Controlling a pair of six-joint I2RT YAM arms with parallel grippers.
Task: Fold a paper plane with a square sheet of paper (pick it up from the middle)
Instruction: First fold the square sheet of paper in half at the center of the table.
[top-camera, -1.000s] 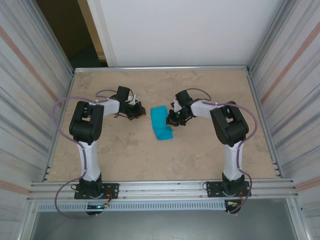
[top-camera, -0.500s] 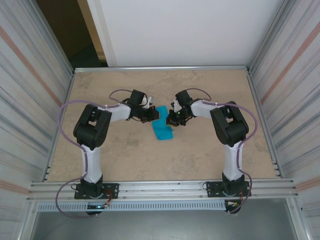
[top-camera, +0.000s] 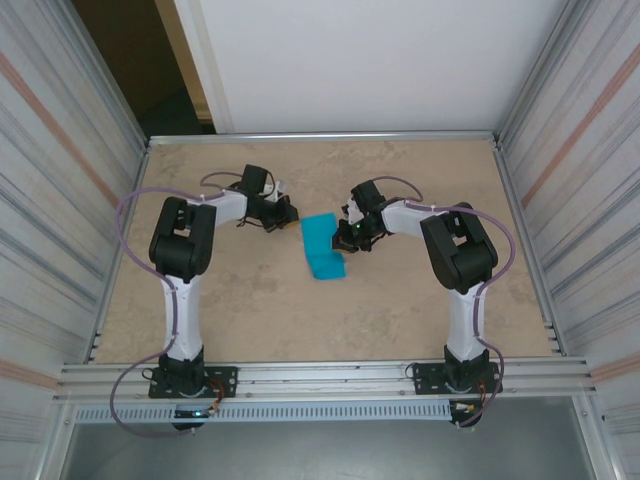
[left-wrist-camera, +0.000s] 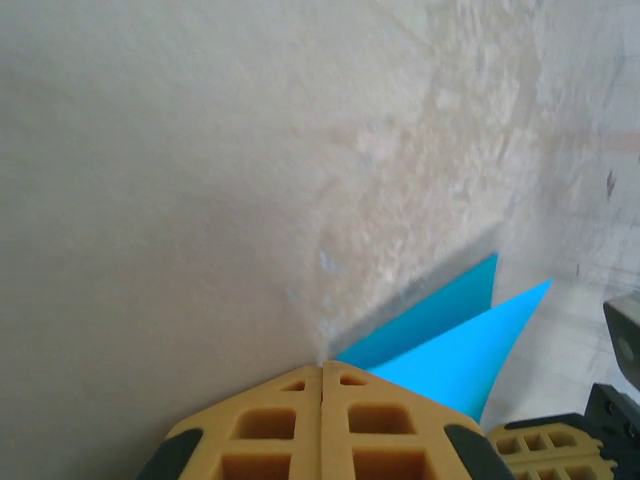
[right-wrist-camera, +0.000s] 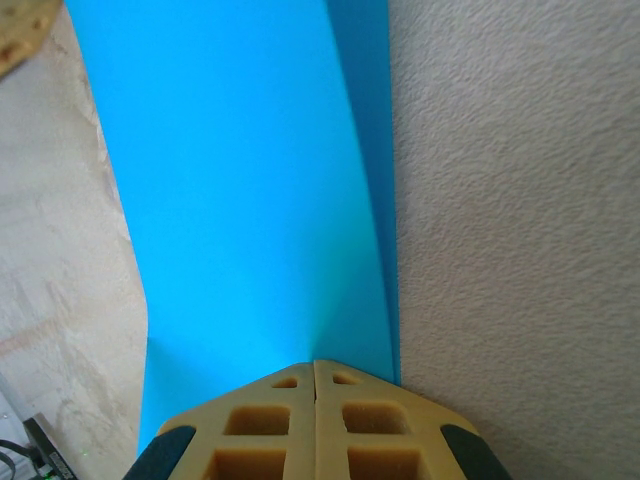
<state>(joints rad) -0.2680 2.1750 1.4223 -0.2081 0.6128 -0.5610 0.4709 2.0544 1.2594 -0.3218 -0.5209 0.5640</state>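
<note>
Fingers of both grippers are sitting pressed together as the top external camera is looking down on the table (top-camera: 250, 310). The left gripper (top-camera: 287, 213) is pointing toward the partly folded sheet of paper (top-camera: 322, 250), which is lying just beyond its fingertips and apart from them. The right gripper (top-camera: 345, 238) is resting at the sheet's opposite edge, its fingertips on or just over the blue.

From the left wrist, the left gripper's (left-wrist-camera: 322, 372) tan pads are meeting along a tight seam, gripping nothing, over bare tabletop. The sheet of paper (left-wrist-camera: 450, 335) is lying ahead and to the right of the fingertips, two pointed blue corners overlapping and throwing a thin shadow. A tan pad (left-wrist-camera: 545, 455) of the right gripper is showing beside the sheet.

From the right wrist, the right gripper's (right-wrist-camera: 315, 365) fingers are closing tip to tip over the sheet of paper (right-wrist-camera: 240, 200), which is stretching straight ahead of them, a folded layer running along its right side. Whether any paper is caught in the seam cannot be told.
</note>
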